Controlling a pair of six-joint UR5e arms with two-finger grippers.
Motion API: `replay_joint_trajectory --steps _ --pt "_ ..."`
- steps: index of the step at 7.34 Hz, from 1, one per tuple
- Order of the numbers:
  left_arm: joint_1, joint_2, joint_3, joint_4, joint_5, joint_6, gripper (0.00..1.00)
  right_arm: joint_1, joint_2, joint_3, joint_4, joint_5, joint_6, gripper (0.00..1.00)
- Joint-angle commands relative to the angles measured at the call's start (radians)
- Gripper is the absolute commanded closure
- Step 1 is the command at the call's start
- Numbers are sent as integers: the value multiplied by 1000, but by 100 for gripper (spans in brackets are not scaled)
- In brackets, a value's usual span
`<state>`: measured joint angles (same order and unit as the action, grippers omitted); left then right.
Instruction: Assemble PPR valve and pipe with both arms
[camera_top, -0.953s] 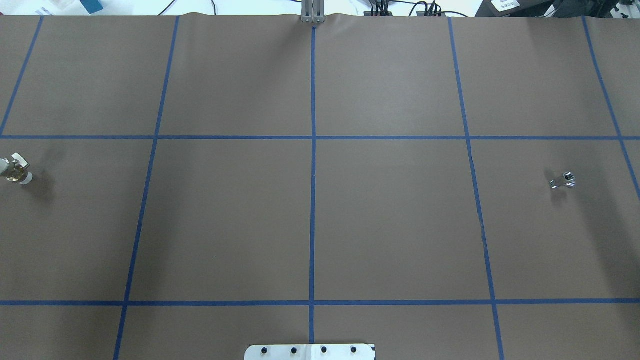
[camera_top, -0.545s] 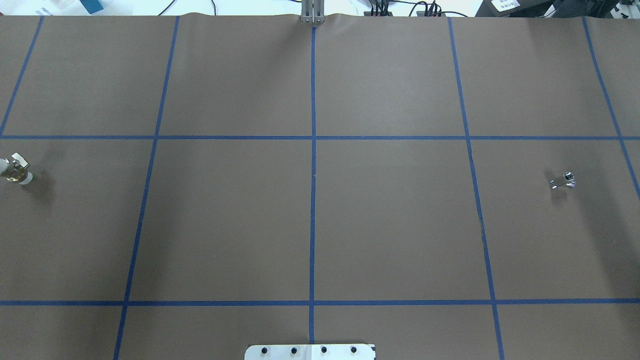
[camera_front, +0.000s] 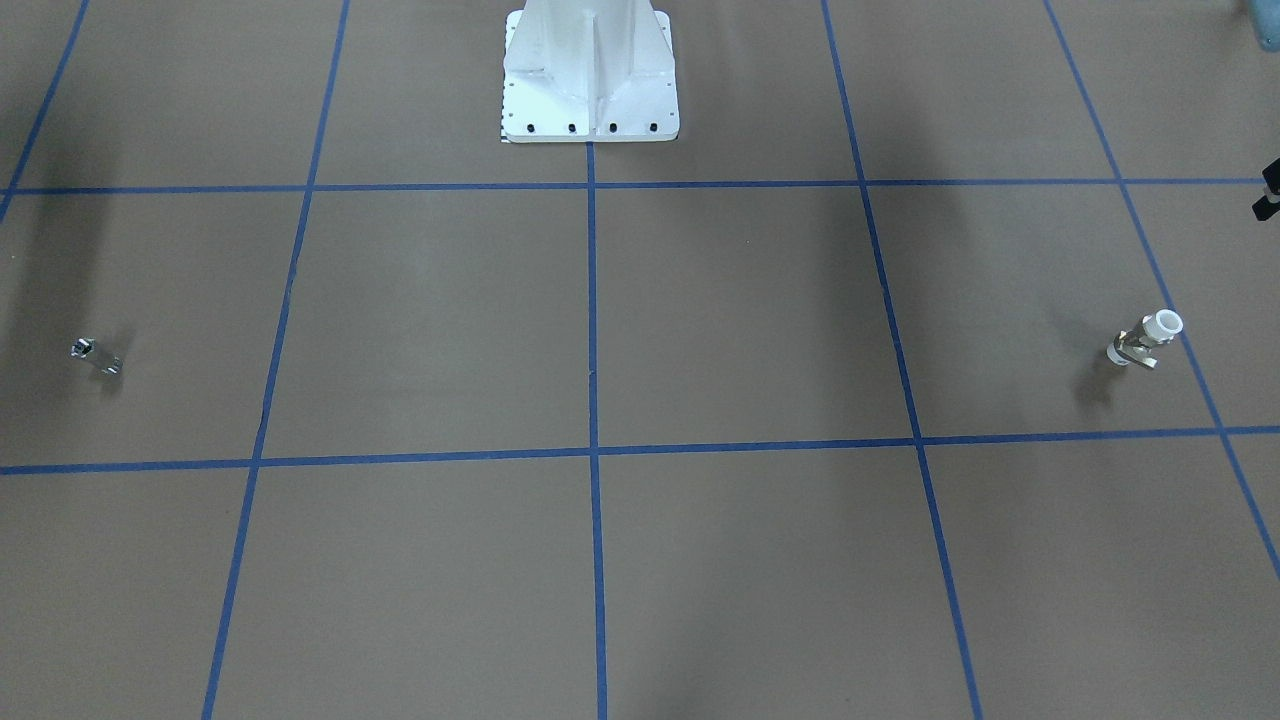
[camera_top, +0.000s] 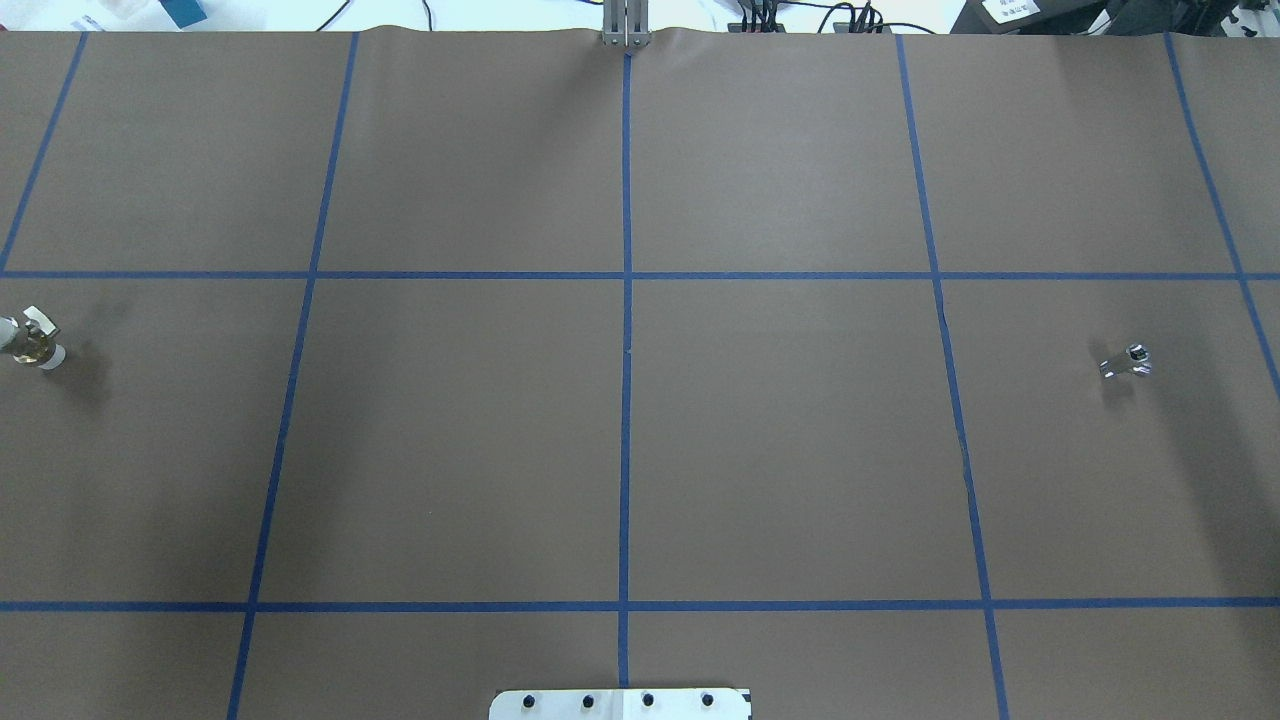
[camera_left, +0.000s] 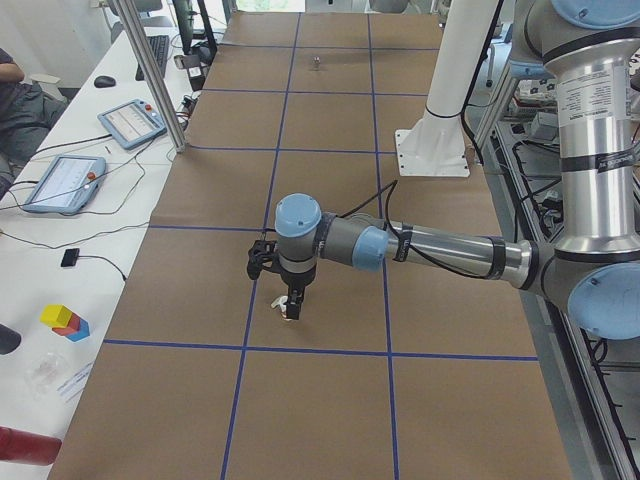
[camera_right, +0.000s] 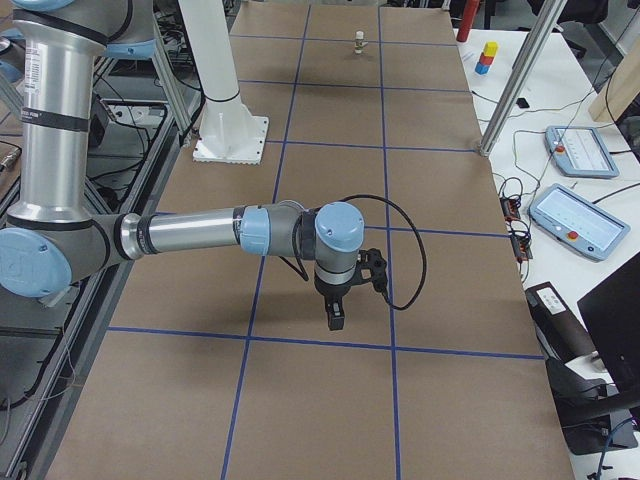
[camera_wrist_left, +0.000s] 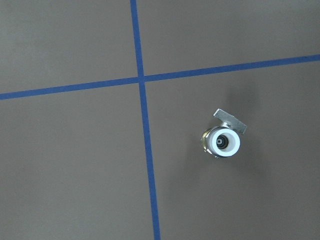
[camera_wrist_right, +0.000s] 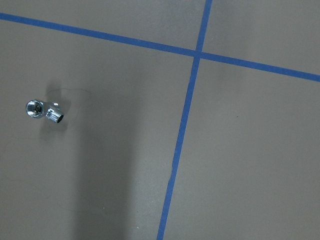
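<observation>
Across the brown-papered table (camera_top: 460, 450) both arms are stretched out low, one to each end. The left arm (camera_left: 440, 245) holds the left claw (camera_left: 292, 302) pointing straight down, and the right arm (camera_right: 190, 232) does the same with the right claw (camera_right: 337, 316). Each probably hangs there to line up a top-down pick. Only the side views show either claw, but the fingers of both are set wide open and hold nothing.

Well behind both claws stands the white pedestal (camera_front: 590, 70). The PPR valve (camera_wrist_left: 224, 141) stands upright just below the left claw, white collar up and tab out to one side. In the left wrist view it sits off centre, so the claw likely needs a small sideways shift first. The pipe (camera_wrist_right: 45, 111) stands upright beneath the right claw, further off centre. The two parts are well apart, one per claw, so that each arm can fetch its own before they meet in the middle.

Blue tape lines (camera_top: 626, 400) rule the paper into squares. Beyond the table, well clear of the claws, are tablets (camera_left: 60, 180) and coloured blocks (camera_left: 63, 320).
</observation>
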<state>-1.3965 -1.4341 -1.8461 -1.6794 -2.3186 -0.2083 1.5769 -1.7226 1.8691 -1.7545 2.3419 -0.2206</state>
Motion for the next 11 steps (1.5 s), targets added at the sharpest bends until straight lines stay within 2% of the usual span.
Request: replay_joint_trajectory --steps 1,2,4,7,8,10,11 --pt "94 -72 133 -124 1 -46 0 0 0 -2 1 0 1 0" --pt "124 -97 187 -172 1 -62 1 0 0 -2 1 0 1 0" --pt "178 -123 231 -183 4 -80 1 0 0 -1 1 0 1 0" --pt "189 -155 327 -265 5 -79 4 0 0 -4 1 0 1 0" --pt "189 -158 329 -267 5 -77 7 0 0 -4 1 0 0 0" --pt "189 -158 326 -267 5 -83 26 0 0 -4 1 0 0 0" --pt "189 -155 327 -267 5 -83 32 0 0 -4 1 0 1 0"
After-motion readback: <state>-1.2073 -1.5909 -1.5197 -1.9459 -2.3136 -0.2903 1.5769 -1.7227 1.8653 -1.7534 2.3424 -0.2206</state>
